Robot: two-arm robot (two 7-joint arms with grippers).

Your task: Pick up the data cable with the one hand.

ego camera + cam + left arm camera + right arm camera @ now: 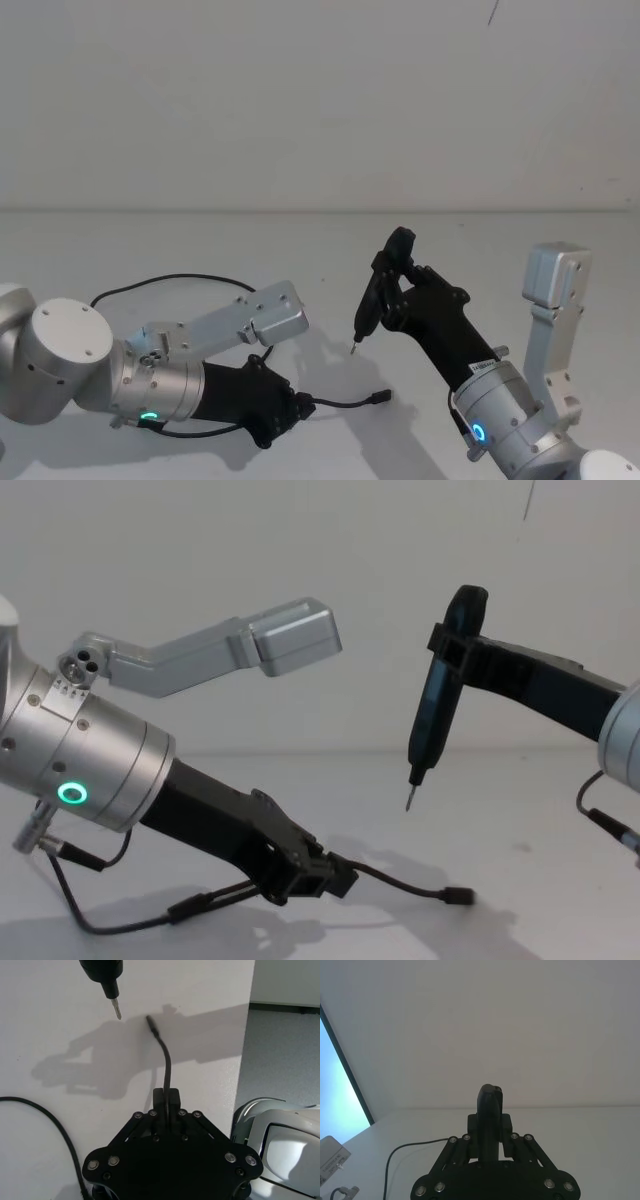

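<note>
The data cable (345, 404) is a thin black cord on the white table. My left gripper (290, 405) is shut on it a short way from one end, low over the table. Past the fingers, the short free end runs out to a small black plug (460, 896) near the tabletop. The left wrist view shows the cord (167, 1060) leaving the closed left gripper (166, 1095) and ending at the plug (150, 1020). The rest of the cable loops back behind my left arm (170, 283). My right gripper (395, 285) is shut on a black pen-like tool (440, 700), held point down above the table.
The tool's tip (355, 345) hangs above and to the left of the cable's plug. Silver camera brackets stick out above my left wrist (290, 640) and right wrist (555, 280). The table edge (245, 1060) lies close by in the left wrist view, with grey floor beyond it.
</note>
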